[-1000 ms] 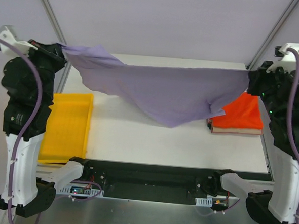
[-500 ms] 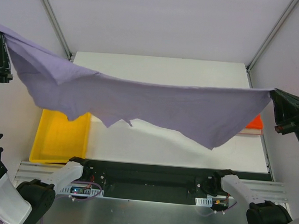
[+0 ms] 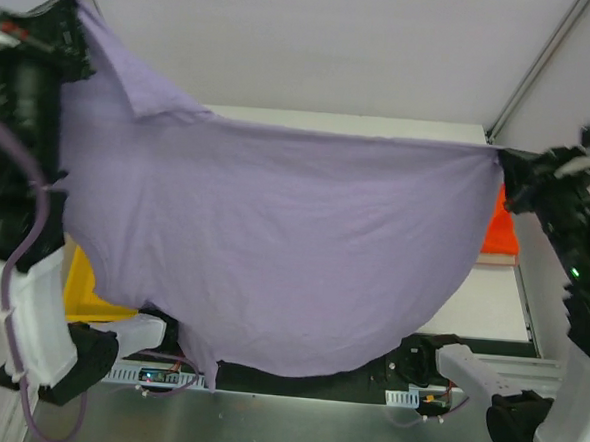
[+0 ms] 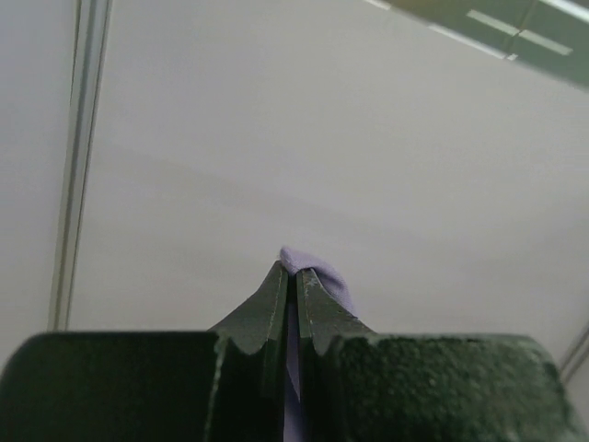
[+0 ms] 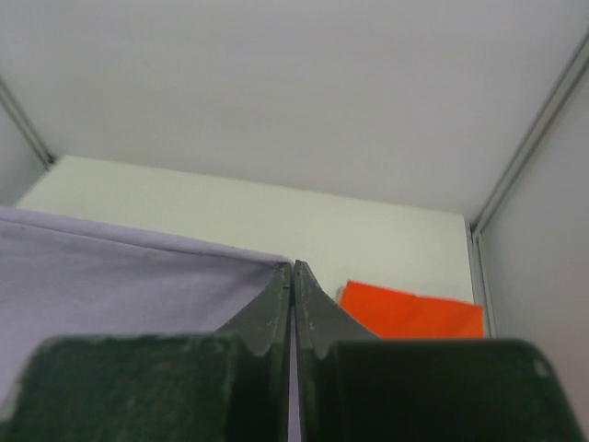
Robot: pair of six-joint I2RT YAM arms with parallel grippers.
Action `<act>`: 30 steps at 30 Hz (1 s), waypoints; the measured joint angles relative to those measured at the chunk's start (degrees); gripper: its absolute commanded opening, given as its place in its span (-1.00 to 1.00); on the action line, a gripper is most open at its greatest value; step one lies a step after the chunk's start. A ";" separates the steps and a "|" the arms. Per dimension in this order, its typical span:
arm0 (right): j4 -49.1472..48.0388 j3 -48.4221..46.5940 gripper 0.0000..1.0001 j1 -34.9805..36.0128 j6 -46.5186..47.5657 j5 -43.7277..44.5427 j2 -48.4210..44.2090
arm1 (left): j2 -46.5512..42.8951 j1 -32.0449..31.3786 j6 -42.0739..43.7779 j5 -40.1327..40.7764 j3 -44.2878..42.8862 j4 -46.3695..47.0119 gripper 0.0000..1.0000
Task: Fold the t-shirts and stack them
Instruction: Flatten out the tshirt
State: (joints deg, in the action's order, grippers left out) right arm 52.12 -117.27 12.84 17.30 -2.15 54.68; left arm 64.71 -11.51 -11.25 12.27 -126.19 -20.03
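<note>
Lavender t-shirt hangs spread in the air above the counter — top edge stretched between both arms, lower hem drooping past the near edge. Left pincer raised high, pressed together on one top corner of the cloth; right pincer lower, pinching the opposite corner. Folded orange t-shirt lies on the counter's right side, near the right pincer. Yellow bin at left — mostly hidden by the cloth.

The lilac t-shirt is hanging as thin, matt cloth with soft creases. The orange shirt is showing a similar matt fabric. The left gripper is looking like black, grainy matt plastic, the yellow bin smooth plastic, the base plate dull brushed metal
</note>
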 measured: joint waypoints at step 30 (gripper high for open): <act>-20.87 4.22 -0.99 -5.42 4.22 7.21 75.91 | 78.03 2.49 13.09 -1.40 0.81 10.12 -1.00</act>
State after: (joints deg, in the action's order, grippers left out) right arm 31.24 -113.06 7.42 21.52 5.06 130.58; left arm 142.74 -9.02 1.85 10.87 -125.38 -9.91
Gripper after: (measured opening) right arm 0.011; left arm 0.009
